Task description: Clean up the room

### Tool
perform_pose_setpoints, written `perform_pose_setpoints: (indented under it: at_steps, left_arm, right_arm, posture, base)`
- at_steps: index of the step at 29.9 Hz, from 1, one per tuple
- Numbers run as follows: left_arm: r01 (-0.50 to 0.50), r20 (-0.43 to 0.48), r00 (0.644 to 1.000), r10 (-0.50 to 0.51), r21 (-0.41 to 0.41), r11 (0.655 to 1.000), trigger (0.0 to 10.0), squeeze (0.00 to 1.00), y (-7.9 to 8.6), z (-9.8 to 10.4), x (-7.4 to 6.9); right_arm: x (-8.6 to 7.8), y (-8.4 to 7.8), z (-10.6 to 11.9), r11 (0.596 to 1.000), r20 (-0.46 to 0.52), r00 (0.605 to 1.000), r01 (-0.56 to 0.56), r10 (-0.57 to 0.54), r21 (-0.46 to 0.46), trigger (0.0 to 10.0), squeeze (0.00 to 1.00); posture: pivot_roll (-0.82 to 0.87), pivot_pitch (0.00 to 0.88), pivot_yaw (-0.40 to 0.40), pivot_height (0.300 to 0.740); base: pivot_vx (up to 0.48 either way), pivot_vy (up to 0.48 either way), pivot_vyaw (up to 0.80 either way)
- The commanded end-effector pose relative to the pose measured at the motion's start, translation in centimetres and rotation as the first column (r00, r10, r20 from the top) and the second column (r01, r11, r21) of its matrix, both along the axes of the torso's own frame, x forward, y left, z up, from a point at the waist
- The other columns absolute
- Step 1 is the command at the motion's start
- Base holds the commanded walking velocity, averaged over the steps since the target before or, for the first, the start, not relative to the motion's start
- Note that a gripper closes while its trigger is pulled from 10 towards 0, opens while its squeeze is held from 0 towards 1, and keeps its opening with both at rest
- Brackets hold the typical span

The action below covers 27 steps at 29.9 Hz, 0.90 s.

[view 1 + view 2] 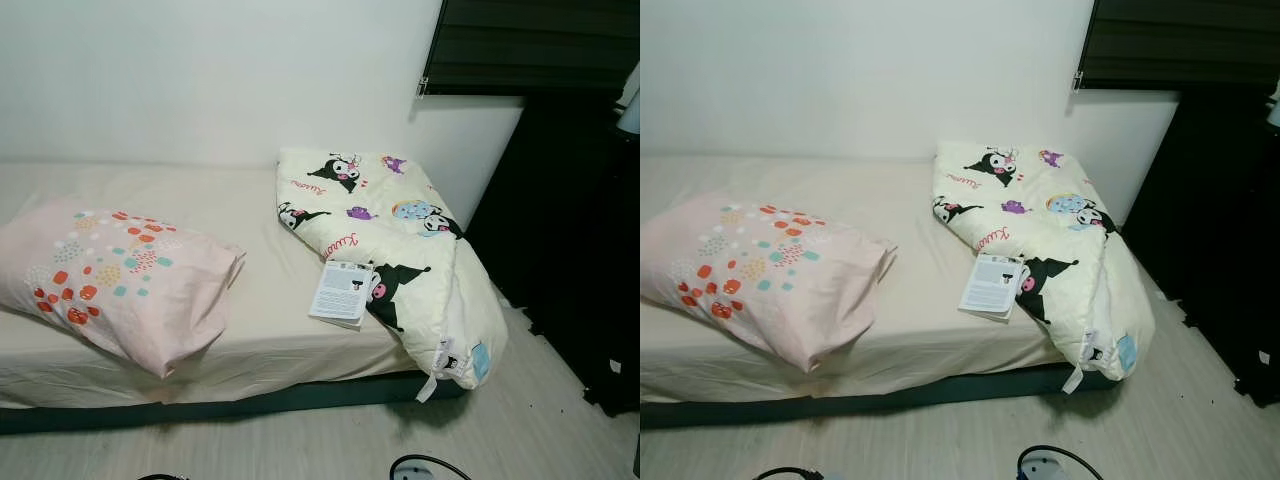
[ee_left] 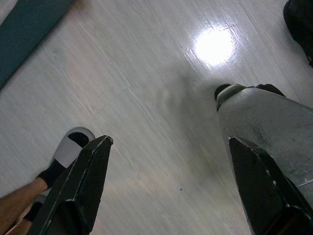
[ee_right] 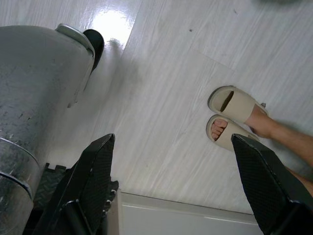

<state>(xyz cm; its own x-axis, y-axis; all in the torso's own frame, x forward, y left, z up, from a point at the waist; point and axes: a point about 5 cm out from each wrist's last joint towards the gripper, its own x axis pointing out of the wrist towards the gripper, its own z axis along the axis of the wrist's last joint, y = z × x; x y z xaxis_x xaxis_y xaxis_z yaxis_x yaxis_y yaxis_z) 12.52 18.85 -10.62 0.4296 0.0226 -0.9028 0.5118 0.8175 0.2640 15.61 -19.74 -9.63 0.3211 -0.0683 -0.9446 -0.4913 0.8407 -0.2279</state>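
Note:
A low bed (image 1: 250,350) with a cream sheet fills the middle of the eye views. On its left lies a pink pillow (image 1: 110,275) with coloured dots. A folded cream quilt (image 1: 400,240) with cartoon prints hangs over the bed's right end, and a booklet (image 1: 343,293) rests against it. My left gripper (image 2: 168,183) hangs open over the pale floor, nothing between its fingers. My right gripper (image 3: 171,181) hangs open over the floor too, holding nothing.
A person's sandalled feet (image 3: 230,115) stand on the floor by my right gripper; another sandalled foot (image 2: 68,152) shows by my left one. Dark furniture (image 1: 580,250) stands right of the bed. Black cables on my arms show in front.

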Motion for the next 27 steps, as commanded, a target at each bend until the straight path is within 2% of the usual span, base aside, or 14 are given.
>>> perform_pose_setpoints:
  at_steps: [1,27]
  left_arm:
    - [0.001,-0.048,0.999,-0.001,-0.001,1.000,10.0,0.00,-0.06,-0.36,-1.07]
    - [0.004,-0.051,0.999,-0.004,0.000,1.000,10.0,0.00,-0.05,-0.39,-1.15]
  right_arm:
    - [-0.10,-0.17,-0.01,1.000,-0.003,1.000,-0.005,0.005,-0.009,10.0,0.00]
    - [-0.17,-0.14,-0.05,1.000,-0.006,1.000,-0.011,0.011,-0.010,10.0,0.00]
  posture:
    - [-0.03,0.000,-0.086,0.740]
    - [-0.03,0.000,-0.091,0.740]
  base:
    - [0.000,0.000,0.00]
    - [0.000,0.000,0.00]
